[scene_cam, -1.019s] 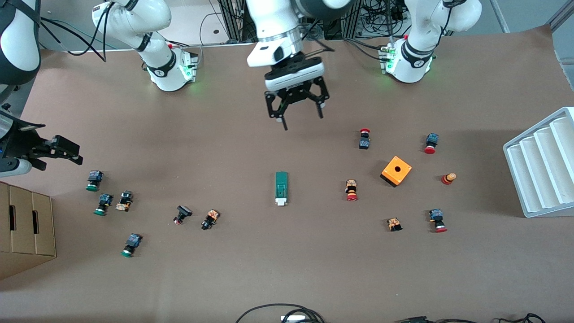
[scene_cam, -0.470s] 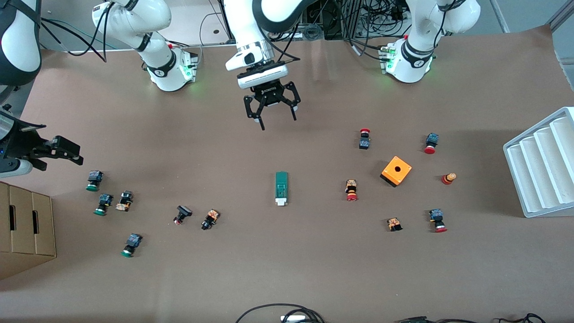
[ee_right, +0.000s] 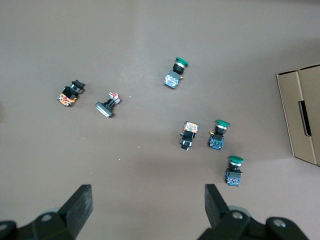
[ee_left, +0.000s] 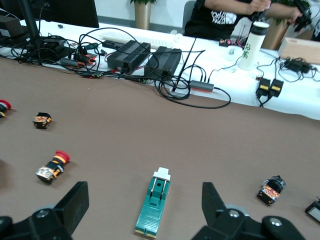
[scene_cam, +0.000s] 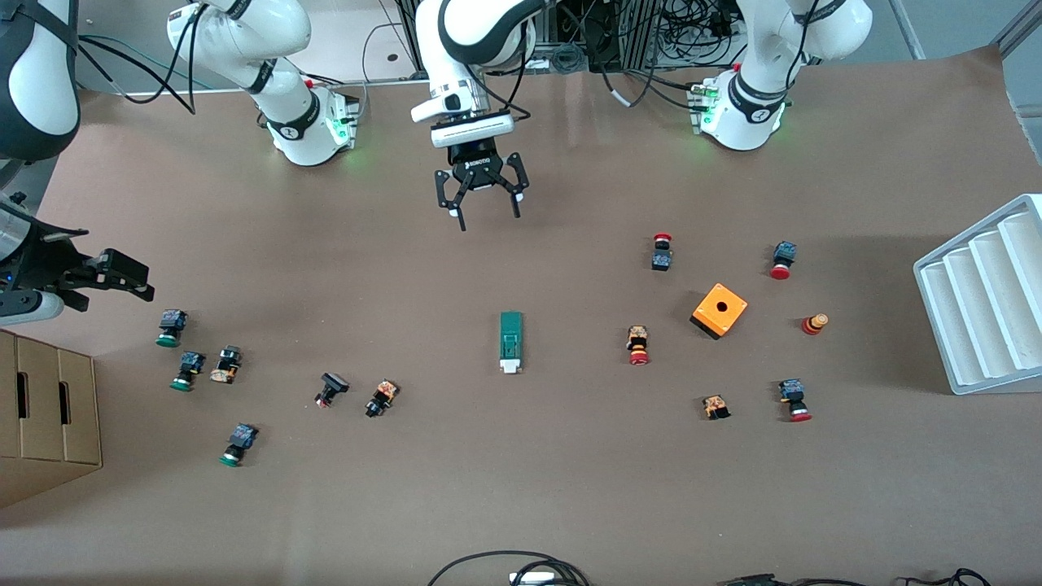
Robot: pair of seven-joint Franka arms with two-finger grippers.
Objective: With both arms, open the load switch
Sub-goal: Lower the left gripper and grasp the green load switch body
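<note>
The load switch point(scene_cam: 510, 343) is a narrow dark-green block lying flat at mid-table, its white end toward the front camera. In the left wrist view the load switch point(ee_left: 154, 205) shows between the two black fingers, farther off and untouched. My left gripper point(scene_cam: 488, 216) hangs open over bare table between the robots' bases and the switch; the left gripper point(ee_left: 144, 187) holds nothing. My right gripper point(scene_cam: 134, 281) is open at the right arm's end of the table, above the green-capped push buttons point(ee_right: 218, 135). The right gripper point(ee_right: 146, 192) is empty.
An orange cube box point(scene_cam: 720, 310) and several red-capped buttons point(scene_cam: 638, 345) lie toward the left arm's end, beside a white slotted rack point(scene_cam: 985, 293). A cardboard box point(scene_cam: 49, 407) stands at the right arm's end. Small buttons point(scene_cam: 381, 398) lie between it and the switch.
My left gripper has dropped lower and shifted toward the right arm's end, staying open. The right gripper has barely moved. The load switch lies where it was.
</note>
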